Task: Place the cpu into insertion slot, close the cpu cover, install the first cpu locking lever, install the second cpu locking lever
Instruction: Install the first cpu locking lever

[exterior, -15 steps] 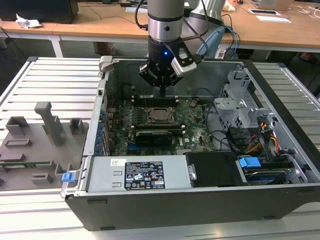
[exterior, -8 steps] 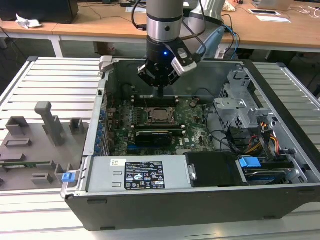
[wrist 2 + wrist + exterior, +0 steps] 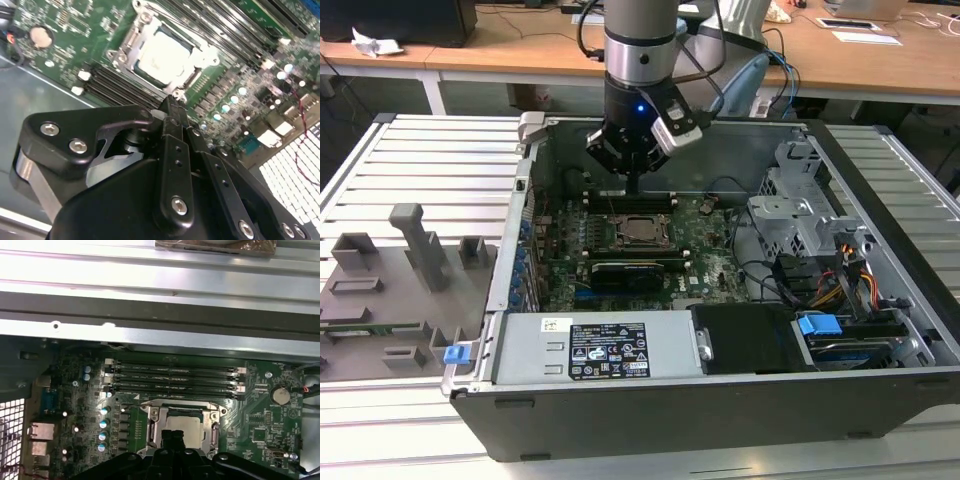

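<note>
Gripper point(image 3: 633, 186) hangs with fingers pressed together, empty, just above the motherboard's far side. Near its tips, the cpu point(image 3: 161, 55) sits in the insertion slot point(image 3: 641, 229), framed by the cpu cover point(image 3: 134, 44).

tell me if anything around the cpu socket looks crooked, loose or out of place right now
Nothing stands out. The cpu lies flat and square inside the cpu cover frame, which sits level on the board. The gripper hangs just beside the socket, fingers together, holding nothing.
</note>
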`<state>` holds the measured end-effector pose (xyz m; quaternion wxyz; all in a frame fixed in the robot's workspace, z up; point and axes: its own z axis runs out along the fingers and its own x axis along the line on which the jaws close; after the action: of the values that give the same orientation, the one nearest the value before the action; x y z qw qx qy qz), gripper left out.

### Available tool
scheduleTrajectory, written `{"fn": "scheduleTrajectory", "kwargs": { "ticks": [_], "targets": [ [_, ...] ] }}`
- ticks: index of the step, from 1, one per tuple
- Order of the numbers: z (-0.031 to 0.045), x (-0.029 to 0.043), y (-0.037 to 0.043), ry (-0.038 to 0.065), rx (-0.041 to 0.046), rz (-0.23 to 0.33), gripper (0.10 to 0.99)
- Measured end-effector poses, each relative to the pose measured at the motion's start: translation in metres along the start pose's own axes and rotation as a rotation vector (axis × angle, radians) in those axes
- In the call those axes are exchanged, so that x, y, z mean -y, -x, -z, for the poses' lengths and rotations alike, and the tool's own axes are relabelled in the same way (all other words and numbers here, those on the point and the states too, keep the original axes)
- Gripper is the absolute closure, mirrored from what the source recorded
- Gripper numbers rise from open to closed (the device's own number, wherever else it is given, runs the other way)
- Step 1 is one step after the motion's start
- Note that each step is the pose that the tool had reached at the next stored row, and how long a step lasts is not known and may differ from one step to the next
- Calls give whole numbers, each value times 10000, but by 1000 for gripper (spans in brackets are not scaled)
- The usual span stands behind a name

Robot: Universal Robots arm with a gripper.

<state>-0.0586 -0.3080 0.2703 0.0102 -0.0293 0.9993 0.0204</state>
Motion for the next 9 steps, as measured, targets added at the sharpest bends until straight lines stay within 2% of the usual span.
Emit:
{"fn": "scheduleTrajectory", "kwargs": {
  "ticks": [3,9],
  "targets": [
    [-2,-6,-95,7,0,-5,980],
    [-2,-11,-198,12,0,-4,980]
  ]
}}
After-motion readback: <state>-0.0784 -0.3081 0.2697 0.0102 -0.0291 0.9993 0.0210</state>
